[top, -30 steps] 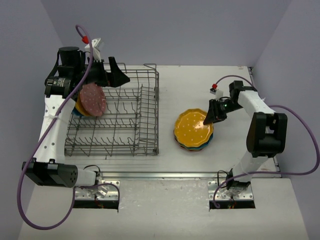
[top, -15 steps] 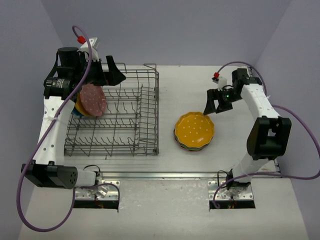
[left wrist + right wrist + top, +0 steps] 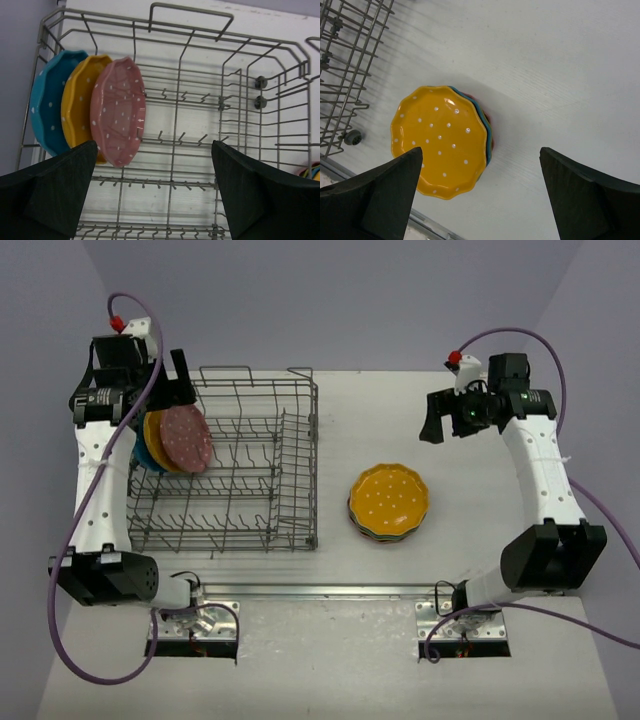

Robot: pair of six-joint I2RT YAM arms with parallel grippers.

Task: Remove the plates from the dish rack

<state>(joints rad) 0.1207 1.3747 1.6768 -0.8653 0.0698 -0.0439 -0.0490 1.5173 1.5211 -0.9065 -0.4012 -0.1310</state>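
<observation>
The grey wire dish rack (image 3: 225, 465) stands on the left of the table. Three dotted plates stand upright in its left end: pink (image 3: 187, 438), orange-yellow (image 3: 155, 432) and blue (image 3: 139, 454). In the left wrist view they are the pink (image 3: 119, 110), orange-yellow (image 3: 77, 107) and blue (image 3: 45, 100) plates. My left gripper (image 3: 172, 390) hovers open above them at the rack's back left corner, holding nothing (image 3: 154, 145). A stack of plates topped by an orange-yellow one (image 3: 389, 500) lies on the table. My right gripper (image 3: 440, 425) hangs open and empty, high behind that stack (image 3: 440, 140).
The rack's right half (image 3: 190, 145) holds only bare tines. Its corner shows at the upper left of the right wrist view (image 3: 345, 65). Purple walls close in the table's back and sides. The white table (image 3: 470, 530) lies around the stack.
My right gripper opened, let go of the orange-yellow plate on the stack, and lifted away to the back right. My left gripper drew back toward the rack's rear left corner.
</observation>
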